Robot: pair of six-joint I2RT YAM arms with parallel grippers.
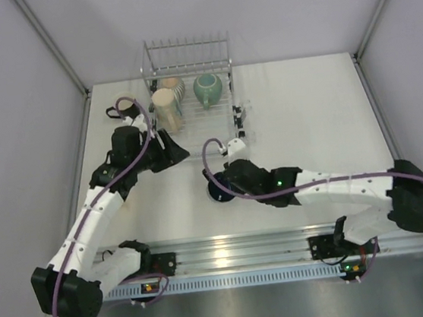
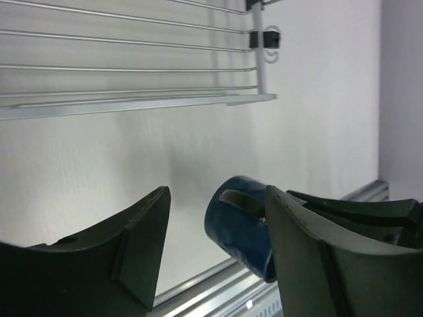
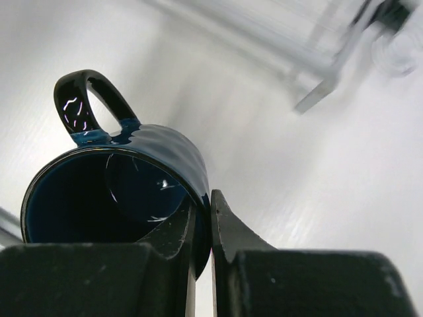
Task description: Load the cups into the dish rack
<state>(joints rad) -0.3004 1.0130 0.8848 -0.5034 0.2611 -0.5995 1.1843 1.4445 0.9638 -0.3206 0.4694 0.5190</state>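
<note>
The dark blue mug (image 3: 152,152) is the one in play right now. It's glossy, deep blue inside and out, going nearly black along the rim and on the loop handle (image 3: 82,105), which sticks up toward the upper left of the right wrist view. The right gripper (image 3: 210,208) is pinched tight on the mug's wall, one finger inside the mouth and one outside, right at the rim. In the overhead view the mug sits a bit below centre frame, on the white table (image 1: 306,117) side of things, below the dish rack (image 1: 185,58) and apart from it. I can't tell if its base is touching the table or not.

The rack is at the top centre of the overhead view: silver wire, with three cups inside. There's a tall cream cup (image 1: 165,106), a ribbed beige cup (image 1: 175,87) just behind it, and a teal-green cup (image 1: 207,88) to their right.

The left gripper (image 1: 171,149) hangs left of centre by the rack's lower left corner. Its fingers (image 2: 142,231) are spread apart with nothing between them.
</note>
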